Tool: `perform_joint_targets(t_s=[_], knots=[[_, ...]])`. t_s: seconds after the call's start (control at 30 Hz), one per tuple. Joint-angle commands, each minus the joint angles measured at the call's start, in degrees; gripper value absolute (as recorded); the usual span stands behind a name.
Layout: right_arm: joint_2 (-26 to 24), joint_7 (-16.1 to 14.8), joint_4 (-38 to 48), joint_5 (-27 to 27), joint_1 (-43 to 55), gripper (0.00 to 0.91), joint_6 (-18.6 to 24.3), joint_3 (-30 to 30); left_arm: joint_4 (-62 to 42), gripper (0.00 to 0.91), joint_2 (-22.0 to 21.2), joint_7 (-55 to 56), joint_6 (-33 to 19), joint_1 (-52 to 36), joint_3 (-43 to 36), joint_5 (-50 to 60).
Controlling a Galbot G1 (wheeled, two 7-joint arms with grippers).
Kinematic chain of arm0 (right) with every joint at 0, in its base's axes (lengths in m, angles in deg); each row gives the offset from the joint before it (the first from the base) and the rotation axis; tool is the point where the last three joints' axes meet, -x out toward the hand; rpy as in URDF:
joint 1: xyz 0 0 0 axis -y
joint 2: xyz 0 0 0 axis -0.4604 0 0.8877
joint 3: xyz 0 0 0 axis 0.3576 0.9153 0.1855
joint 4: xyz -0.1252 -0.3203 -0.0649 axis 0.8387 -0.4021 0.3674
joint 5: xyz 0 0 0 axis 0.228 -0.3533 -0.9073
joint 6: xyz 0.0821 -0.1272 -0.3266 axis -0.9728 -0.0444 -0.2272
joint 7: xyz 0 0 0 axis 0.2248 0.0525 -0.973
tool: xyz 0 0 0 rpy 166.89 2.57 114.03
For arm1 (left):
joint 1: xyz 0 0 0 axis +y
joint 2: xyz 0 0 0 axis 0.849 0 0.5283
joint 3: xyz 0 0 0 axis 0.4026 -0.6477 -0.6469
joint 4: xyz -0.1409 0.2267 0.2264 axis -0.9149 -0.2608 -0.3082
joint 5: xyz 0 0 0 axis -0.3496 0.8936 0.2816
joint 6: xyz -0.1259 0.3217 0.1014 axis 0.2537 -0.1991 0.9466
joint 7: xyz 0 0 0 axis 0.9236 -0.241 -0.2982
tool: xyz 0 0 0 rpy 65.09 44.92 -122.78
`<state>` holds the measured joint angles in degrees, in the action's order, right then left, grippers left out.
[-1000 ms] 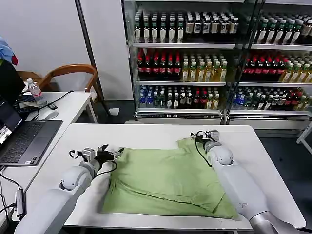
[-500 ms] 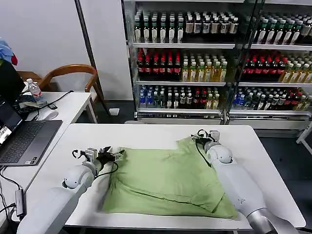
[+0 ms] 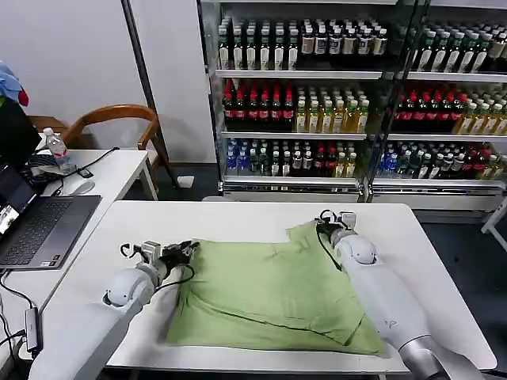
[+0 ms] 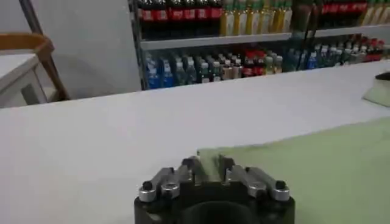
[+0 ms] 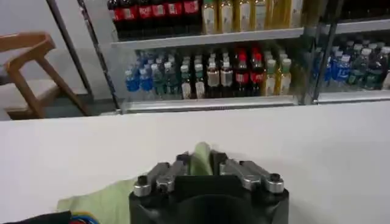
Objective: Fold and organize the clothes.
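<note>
My left gripper (image 4: 209,165) and right gripper (image 5: 202,159) pinch the far corners of the shirt (image 3: 269,289); soft, limp cloth, best held at edges.

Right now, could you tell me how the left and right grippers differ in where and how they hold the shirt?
The left gripper pinches the shirt at its far-left corner, reaching in from the table's left side; the right gripper pinches the far-right corner, farther from the robot. The left arm lies on bare table; the right arm lies across the shirt. Both are shut on fabric, low at the tabletop.
</note>
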<state>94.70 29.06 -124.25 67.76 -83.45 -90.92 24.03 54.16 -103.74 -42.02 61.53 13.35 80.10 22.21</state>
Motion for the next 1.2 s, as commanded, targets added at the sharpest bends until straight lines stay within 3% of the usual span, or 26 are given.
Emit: perform_joint_targets(t_s=[0.03, 0.27, 0.67, 1.2], knots=[[0.1, -0.2, 0.1, 0.1, 0.0, 0.0, -0.1, 0.0, -0.1, 0.04, 0.0, -0.9, 0.2, -0.1, -0.3, 0.1], [-1.0, -0.7, -2.3, -0.3, -1.1, 0.0, 0.1, 0.1, 1.1, 0.04, 0.5, -2.2, -0.9, 0.4, 0.3, 0.0], [-8.9, 0.5, -23.5, 2.7, -11.7, 0.0, -1.3, -1.0, 12.0, 0.04, 3.6, -2.1, -1.0, 9.0, 5.2, 0.4], [-17.6, 2.4, -43.1, 5.3, -28.2, 0.0, -2.1, -11.4, 19.6, 0.04, 5.4, -1.7, -1.7, 17.7, 10.0, 0.4]])
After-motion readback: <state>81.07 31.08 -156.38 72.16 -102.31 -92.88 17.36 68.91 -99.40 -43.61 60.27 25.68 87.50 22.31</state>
